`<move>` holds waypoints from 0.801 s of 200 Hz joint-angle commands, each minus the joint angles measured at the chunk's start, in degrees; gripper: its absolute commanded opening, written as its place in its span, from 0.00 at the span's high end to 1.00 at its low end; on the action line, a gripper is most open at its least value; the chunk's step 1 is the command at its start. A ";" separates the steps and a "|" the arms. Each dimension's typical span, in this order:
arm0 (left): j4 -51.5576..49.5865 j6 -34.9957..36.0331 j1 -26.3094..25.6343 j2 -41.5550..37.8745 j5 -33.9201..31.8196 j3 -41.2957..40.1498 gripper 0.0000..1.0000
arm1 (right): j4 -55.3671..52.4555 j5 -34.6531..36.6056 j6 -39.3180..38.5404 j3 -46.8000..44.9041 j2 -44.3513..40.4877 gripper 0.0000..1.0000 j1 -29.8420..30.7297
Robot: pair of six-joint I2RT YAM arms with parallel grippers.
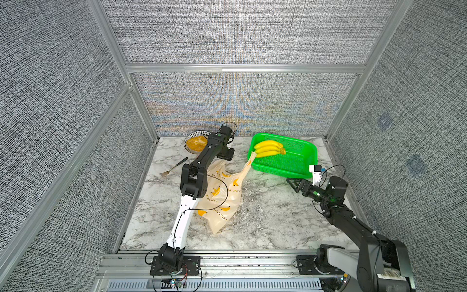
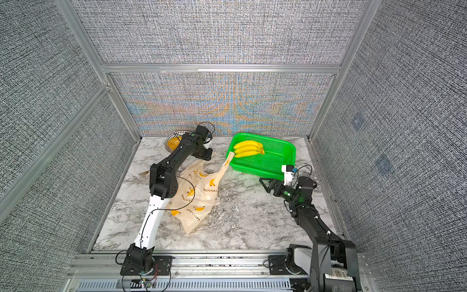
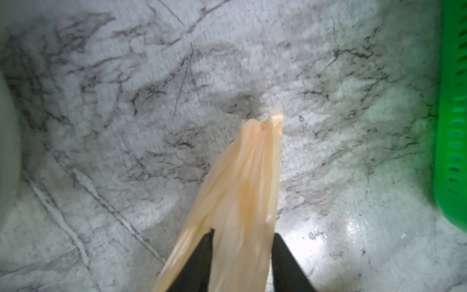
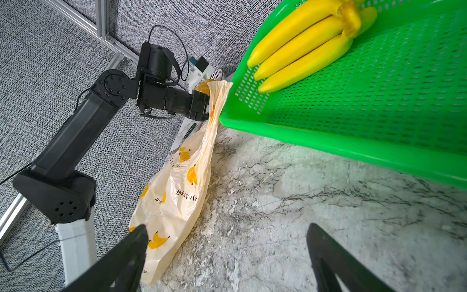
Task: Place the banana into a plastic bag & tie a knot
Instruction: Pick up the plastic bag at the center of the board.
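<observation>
Banana: bunch lying in green basket, right of centre in both top views.
Plastic bag: flat on marble table, mid-frame, one handle reaching the basket rim.
Left gripper: jaws flank a bag handle; whether they pinch it cannot be told.
Right gripper: jaws wide apart, just below the basket.

Both top views look steeply down from high at the front onto the whole surface. The left wrist camera hangs close above it; the right wrist camera looks low across, both catching the basket.
</observation>
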 commanded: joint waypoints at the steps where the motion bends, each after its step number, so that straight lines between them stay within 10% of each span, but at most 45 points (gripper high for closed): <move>1: 0.06 0.68 0.15 -0.87 0.08 0.55 0.93 | -2.26 0.69 -0.77 0.88 0.51 0.02 0.07; 160: 46.04 -4.68 -0.10 -56.52 10.26 -46.48 1.00 | -15.79 5.79 -3.22 25.70 -3.79 0.14 9.96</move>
